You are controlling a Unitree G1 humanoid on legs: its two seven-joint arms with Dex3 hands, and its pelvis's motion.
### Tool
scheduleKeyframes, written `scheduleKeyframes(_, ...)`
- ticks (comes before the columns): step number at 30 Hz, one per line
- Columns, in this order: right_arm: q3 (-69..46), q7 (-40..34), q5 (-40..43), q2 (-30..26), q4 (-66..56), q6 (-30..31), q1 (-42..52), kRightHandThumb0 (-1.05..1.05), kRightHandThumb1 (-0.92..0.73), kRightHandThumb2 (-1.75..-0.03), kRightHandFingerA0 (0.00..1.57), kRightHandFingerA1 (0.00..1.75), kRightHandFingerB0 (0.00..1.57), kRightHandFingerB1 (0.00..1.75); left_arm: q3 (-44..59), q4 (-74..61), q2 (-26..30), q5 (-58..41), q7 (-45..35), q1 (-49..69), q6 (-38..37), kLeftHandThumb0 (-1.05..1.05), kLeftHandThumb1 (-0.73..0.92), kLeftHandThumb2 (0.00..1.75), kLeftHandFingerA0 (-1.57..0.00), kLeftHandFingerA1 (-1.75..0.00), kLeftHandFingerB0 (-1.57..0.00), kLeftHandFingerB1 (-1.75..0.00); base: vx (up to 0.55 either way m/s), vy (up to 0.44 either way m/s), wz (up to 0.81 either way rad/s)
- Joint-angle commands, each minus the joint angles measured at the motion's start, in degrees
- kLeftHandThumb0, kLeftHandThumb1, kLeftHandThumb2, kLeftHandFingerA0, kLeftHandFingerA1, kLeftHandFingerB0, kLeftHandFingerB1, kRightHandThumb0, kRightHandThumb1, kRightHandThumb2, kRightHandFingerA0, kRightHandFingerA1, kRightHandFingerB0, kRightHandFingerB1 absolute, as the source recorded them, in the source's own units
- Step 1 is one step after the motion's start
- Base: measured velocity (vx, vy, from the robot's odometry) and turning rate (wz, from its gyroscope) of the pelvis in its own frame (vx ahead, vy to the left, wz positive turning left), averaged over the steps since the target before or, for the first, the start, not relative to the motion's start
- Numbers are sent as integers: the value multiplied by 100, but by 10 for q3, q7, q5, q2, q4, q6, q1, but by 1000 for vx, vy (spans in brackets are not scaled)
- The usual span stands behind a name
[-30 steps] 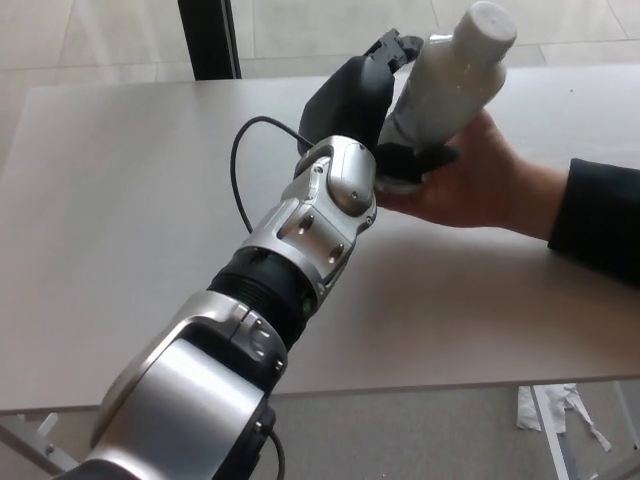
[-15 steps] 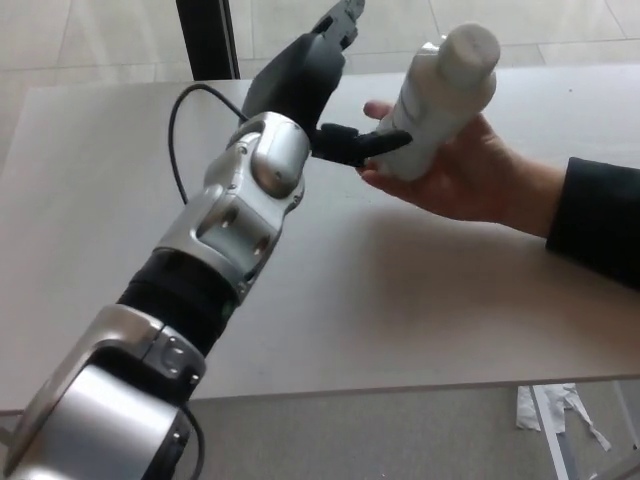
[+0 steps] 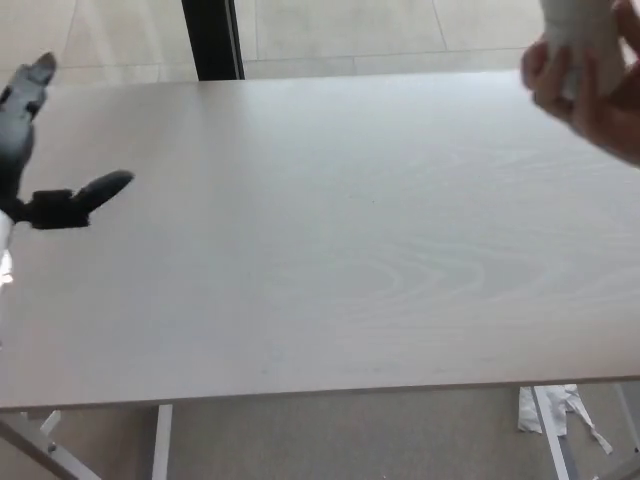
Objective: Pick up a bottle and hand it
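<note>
A person's hand (image 3: 600, 105) at the top right edge holds the white bottle (image 3: 578, 40), which is blurred and partly cut off by the frame. My left hand (image 3: 40, 150) is at the far left edge above the table, open, its black fingers spread and nothing between them. It is far from the bottle. My right hand does not show.
The pale wooden table (image 3: 330, 260) fills most of the view; its front edge runs along the bottom. A black post (image 3: 212, 38) stands behind the table at the top left. Torn white paper (image 3: 560, 410) lies on the floor at the bottom right.
My left hand has let go of the bottle and pulled far back to the left. The person's hand has carried the bottle up and to the right.
</note>
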Motion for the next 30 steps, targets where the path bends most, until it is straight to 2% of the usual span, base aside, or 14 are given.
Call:
scheduleKeyframes(1,-42,1,25,-24,-17,29,35,-70,-60,-59,53,63,37,49,684,-158,148,-177,-106,302,121,-59,58,58,0,-74,0,-14,0,0,0)
scheduleKeyframes(4,-47,3,30,-25,-8,27,32,-69,-45,-90,48,66,32,56,710,-124,126,-204,-45,316,90,-52,66,58,-3,-82,0,-6,0,0,0)
scheduleKeyframes(6,-49,7,29,-26,8,18,32,-69,-59,-58,50,62,37,50,716,-53,104,-246,-14,349,42,-55,55,76,-5,-68,0,-1,0,0,0)
scheduleKeyframes(10,-54,9,31,-29,25,10,28,-68,-60,-59,55,64,37,49,666,51,63,-286,-28,397,-14,-68,48,75,-23,-65,0,0,0,0,0)
scheduleKeyframes(12,-62,20,44,-30,38,1,23,-70,-47,-89,46,67,31,55,624,112,36,-287,-28,405,-56,-53,62,58,-13,-65,0,-8,0,0,0)
scheduleKeyframes(13,-63,20,44,-30,39,1,23,-66,-60,-58,51,63,37,48,601,159,30,-280,-16,401,-87,-66,53,80,-42,-74,0,-1,0,0,0)
scheduleKeyframes(14,-60,15,35,-32,42,-2,24,-67,-46,-90,50,68,32,57,576,182,23,-263,-8,404,-89,-56,62,59,-46,-69,0,-14,0,0,0)
scheduleKeyframes(16,-62,23,32,-35,49,-3,33,-76,-49,-89,45,67,32,57,514,181,11,-230,-60,436,-31,-61,50,82,-55,-72,-4,-35,0,0,0)
scheduleKeyframes(19,-56,14,17,-37,44,-1,31,-68,-46,-90,51,70,31,58,501,179,10,-239,-121,455,-42,-59,52,56,-40,-62,-29,-42,0,0,0)
scheduleKeyframes(20,-59,9,22,-33,37,6,30,-67,-62,-59,54,65,36,50,495,169,9,-237,-128,457,-47,-58,52,56,-45,-62,-30,-41,0,0,0)
scheduleKeyframes(21,-58,12,27,-33,22,23,36,-72,-48,-91,45,65,27,56,485,143,13,-236,-143,458,-38,-66,40,79,-63,-69,-28,-50,0,0,0)
scheduleKeyframes(23,-56,15,22,-36,28,25,37,-69,-60,-59,54,62,35,48,466,114,28,-230,-165,458,-28,-62,50,56,-78,-60,-38,-41,0,0,0)
scheduleKeyframes(25,-58,20,19,-35,45,8,33,-68,-46,-90,48,66,31,56,451,91,45,-221,-167,451,-7,-64,39,79,-100,-79,-34,-51,0,0,0)
scheduleKeyframes(30,-66,9,14,-35,36,13,37,-70,-62,-59,63,69,36,52,421,51,31,-223,-146,419,1,-64,45,56,-135,-88,-44,-43,0,0,0)
